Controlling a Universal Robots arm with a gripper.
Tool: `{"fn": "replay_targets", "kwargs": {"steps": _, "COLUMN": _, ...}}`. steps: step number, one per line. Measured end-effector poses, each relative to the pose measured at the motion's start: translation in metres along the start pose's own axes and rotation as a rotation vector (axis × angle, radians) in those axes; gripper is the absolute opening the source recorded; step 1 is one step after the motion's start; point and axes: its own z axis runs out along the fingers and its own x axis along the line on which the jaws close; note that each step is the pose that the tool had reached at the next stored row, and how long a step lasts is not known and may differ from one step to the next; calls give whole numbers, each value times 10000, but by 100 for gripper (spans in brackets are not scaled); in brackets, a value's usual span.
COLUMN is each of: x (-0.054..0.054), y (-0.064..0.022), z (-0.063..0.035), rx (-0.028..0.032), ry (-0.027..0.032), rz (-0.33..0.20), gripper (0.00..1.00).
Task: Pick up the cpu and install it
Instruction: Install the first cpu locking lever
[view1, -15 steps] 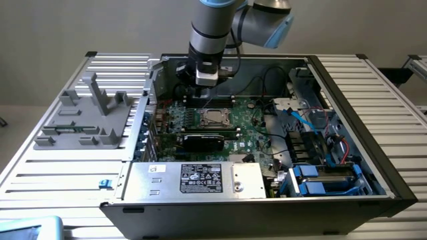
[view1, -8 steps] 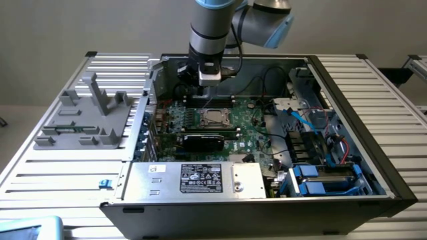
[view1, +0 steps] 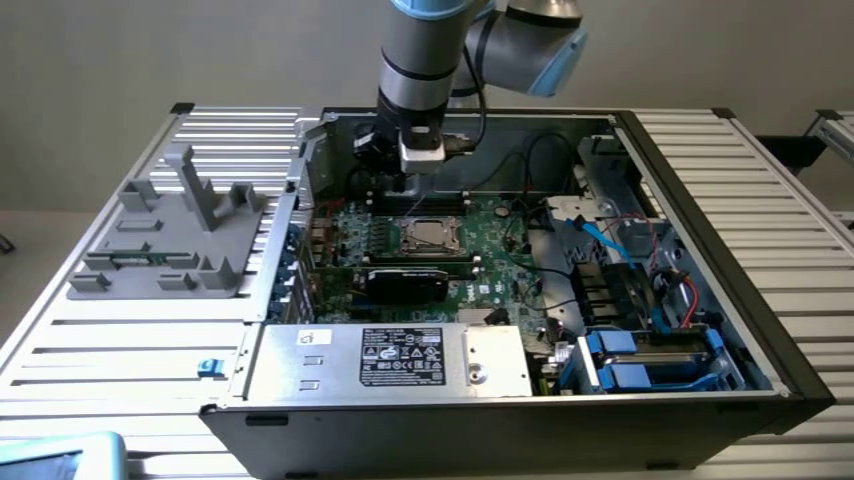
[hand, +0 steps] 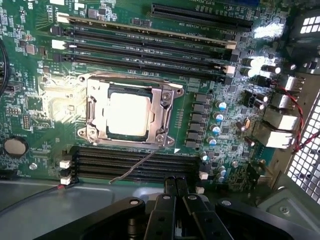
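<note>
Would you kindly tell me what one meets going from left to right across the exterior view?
grey plastic fixture → cpu → blue drive bays

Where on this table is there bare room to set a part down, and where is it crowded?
Bare table lies between the grey fixture and the near edge, and beside the case on the exterior view's right. Crowded: inside the case, memory slots flank the cpu and cables cross.

Silver-grey arm (view1: 424, 70), light blue joint caps (view1: 434, 8), black gripper (hand: 176, 187) with round screws
</note>
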Motion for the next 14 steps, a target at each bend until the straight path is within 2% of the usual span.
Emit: {"fn": "replay_targets", "kwargs": {"steps": 14, "x": 8, "y": 25, "z": 83, "rx": 133, "ry": 570, "rz": 1562, "gripper": 12}}
